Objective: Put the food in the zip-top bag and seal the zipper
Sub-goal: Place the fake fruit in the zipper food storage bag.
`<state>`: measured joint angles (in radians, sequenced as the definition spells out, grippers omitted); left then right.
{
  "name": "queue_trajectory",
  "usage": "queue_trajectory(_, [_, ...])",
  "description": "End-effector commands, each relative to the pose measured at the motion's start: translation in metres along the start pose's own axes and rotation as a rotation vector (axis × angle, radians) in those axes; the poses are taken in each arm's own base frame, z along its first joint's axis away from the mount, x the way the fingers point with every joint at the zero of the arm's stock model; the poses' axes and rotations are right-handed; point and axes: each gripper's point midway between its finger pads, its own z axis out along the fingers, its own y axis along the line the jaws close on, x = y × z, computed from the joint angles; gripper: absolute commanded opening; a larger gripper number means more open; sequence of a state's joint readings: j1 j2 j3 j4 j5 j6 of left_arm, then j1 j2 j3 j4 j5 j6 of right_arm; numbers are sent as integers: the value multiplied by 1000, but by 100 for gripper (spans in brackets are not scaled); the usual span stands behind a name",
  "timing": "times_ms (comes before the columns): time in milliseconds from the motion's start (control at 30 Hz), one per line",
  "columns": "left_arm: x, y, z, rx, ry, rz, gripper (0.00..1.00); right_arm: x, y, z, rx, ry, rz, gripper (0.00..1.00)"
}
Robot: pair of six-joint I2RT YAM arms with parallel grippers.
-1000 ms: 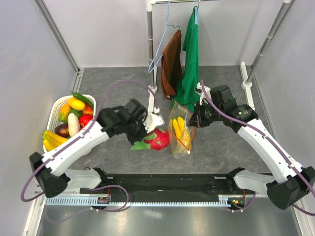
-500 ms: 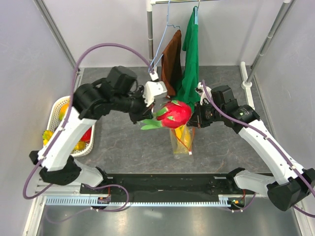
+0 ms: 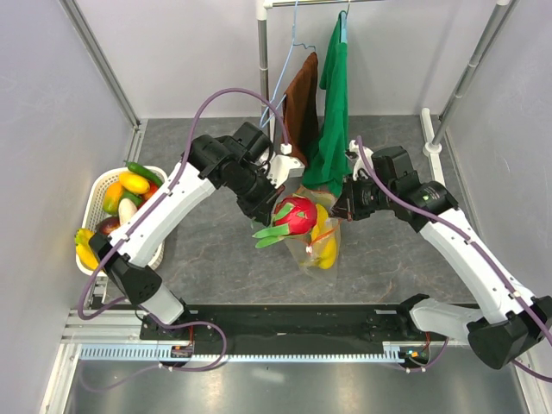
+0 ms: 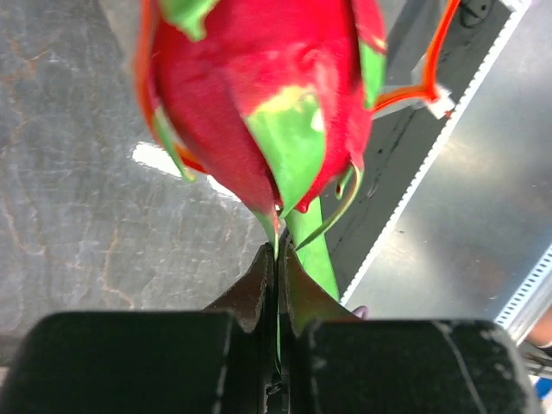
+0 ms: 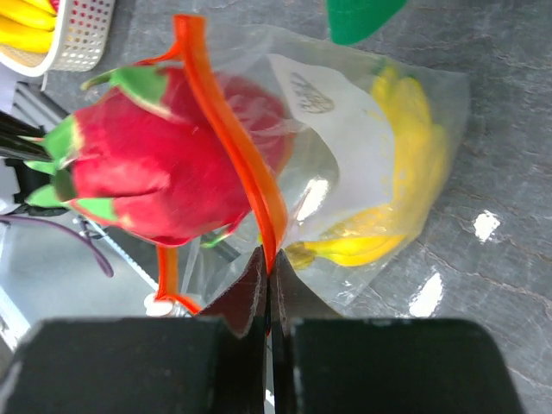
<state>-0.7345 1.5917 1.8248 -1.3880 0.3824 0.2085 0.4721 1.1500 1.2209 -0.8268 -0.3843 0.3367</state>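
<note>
Since a moment ago, the left arm [image 3: 172,203] has dropped from its high reach and carried the dragon fruit [image 3: 296,215] down to the mouth of the zip-top bag [image 3: 323,259]. The bag hangs from the right gripper between the two arms with a yellow banana bunch [image 5: 414,155] already inside. More food waits in the white basket [image 3: 93,191], well apart on the left.

From the right wrist view, the fruit is only partway across the rim, with its far side behind the clear plastic and the rest outside. The right gripper [image 5: 268,263] is clamped on the zipper [image 5: 233,147], the orange strip, holding the mouth up and open. The white slider [image 5: 159,304] hangs at the strip's end. The left gripper [image 4: 278,267] has its jaws pinched together on a green leaf [image 4: 310,246] at the fruit's base.

Loading looks to be the step in hand, and sealing seems some way off. Next, I'd judge, the fruit needs pushing deeper past the rim before the leaf is let go, while the right side holds the opening steady.
</note>
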Motion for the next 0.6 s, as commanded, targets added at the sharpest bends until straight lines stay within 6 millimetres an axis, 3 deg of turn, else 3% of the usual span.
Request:
queue_trajectory(0, [15, -35, -13, 131, 73, -145, 2, -21, 29, -13, -119, -75, -30, 0])
queue_trajectory(200, [-29, -51, -26, 203, -46, -223, 2, -13, 43, -5, -198, -38, -30, 0])
queue_trajectory(433, [-49, -40, 0, 237, 2, -352, 2, -15, 42, -3, -189, -48, -49, 0])
queue_trajectory(567, [-69, -29, 6, 240, -39, -427, 2, -13, 44, -2, -200, -38, -39, 0])
